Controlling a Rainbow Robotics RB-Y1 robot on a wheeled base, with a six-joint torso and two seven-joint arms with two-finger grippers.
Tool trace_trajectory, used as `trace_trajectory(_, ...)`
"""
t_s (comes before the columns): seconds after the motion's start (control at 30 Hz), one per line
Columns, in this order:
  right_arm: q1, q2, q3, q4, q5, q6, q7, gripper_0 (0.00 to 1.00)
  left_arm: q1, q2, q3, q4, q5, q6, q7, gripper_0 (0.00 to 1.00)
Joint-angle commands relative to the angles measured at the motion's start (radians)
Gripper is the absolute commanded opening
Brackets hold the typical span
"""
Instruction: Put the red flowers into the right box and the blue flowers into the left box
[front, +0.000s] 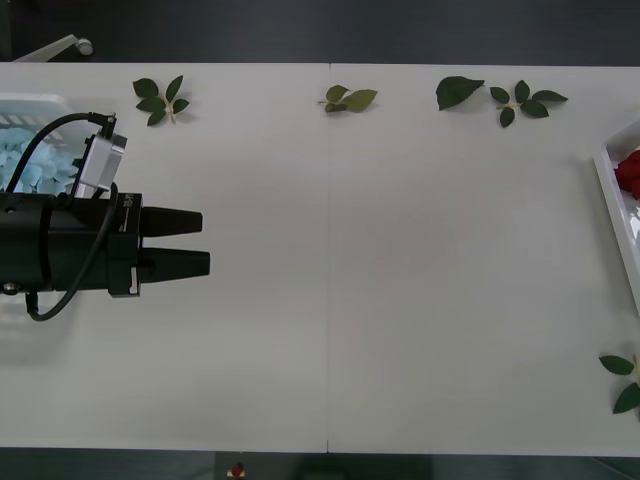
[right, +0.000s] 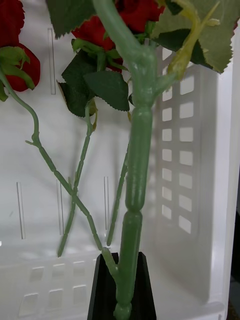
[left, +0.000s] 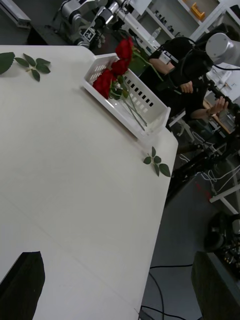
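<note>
R claw (right: 123, 280) clamped on red flowers (right: 134, 165) stem over right box (right: 220, 165) — L claw (front: 178, 243) open, empty.

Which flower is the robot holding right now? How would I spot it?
Find the right box, the white slotted bin at the table's right end. Over it, the right gripper pinches a thick green stem with a red rose on top. The other red flowers lie loose inside the box; this held one stands tall between the black fingers.
</note>
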Motion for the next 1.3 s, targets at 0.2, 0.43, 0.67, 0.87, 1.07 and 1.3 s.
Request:
trace_trajectory(0.2,-0.018,-0.018,-0.007,0.006,0.006,-0.01,-0.022,1.0,-0.006,-0.028,0.022,-0.011,0.002,-0.058,-0.007,0.85)
trace_trajectory(0.43,-0.018,-0.018,-0.005,-0.007,0.003,-0.006,-0.019,1.0,-0.015,-0.05,0.02,0.042,-0.008,-0.06,-0.007,0.85)
trace_trajectory(0.67,-0.018,-0.017,-0.007,-0.095,-0.031,0.004,-0.024,1.0,-0.031,-0.037,0.052,0.124,0.005,-0.048,-0.007,0.85)
trace_trajectory(0.87,-0.018,0.017,-0.007,-0.164,-0.226,0.003,-0.013,1.0,-0.031,-0.033,0.104,0.187,0.048,0.038,-0.007,0.85)
trace_trajectory(1.07,-0.018,0.118,-0.036,-0.29,-0.324,-0.036,0.021,1.0,-0.032,-0.028,0.153,0.266,0.055,0.17,-0.007,0.85)
trace_trajectory(1.3,-0.018,0.261,-0.091,-0.408,-0.2,-0.069,0.042,1.0,-0.031,-0.028,0.164,0.297,0.066,0.255,-0.007,0.85)
